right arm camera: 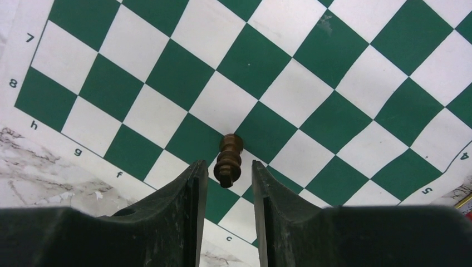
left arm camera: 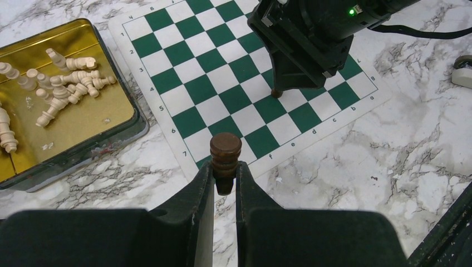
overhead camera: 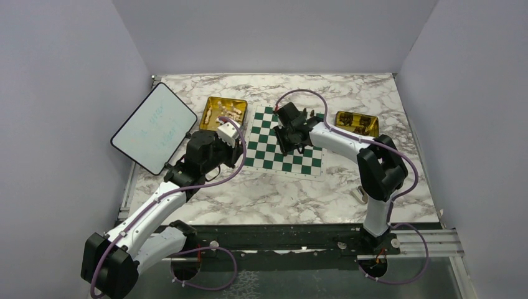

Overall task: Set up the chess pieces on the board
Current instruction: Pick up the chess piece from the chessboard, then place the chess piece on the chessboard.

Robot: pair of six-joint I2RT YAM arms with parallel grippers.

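The green and white board (overhead camera: 268,156) lies mid-table. My left gripper (left arm camera: 225,169) is shut on a dark brown chess piece (left arm camera: 225,153), held just off the board's (left arm camera: 189,61) near corner by rank 7; in the top view this gripper (overhead camera: 233,147) is at the board's left edge. My right gripper (right arm camera: 225,167) is open over the board (right arm camera: 250,61), its jaws on either side of a dark piece (right arm camera: 229,158) that stands on a square, with a gap on both sides. This gripper also shows in the top view (overhead camera: 291,140) and the left wrist view (left arm camera: 276,89).
A gold tray (overhead camera: 215,103) (left arm camera: 83,128) left of the board holds several cream pieces (left arm camera: 67,83). A second gold tray (overhead camera: 373,121) to the right holds dark pieces. A white tablet (overhead camera: 154,128) leans at the far left. A small pale object (overhead camera: 360,194) lies on the marble near the right arm.
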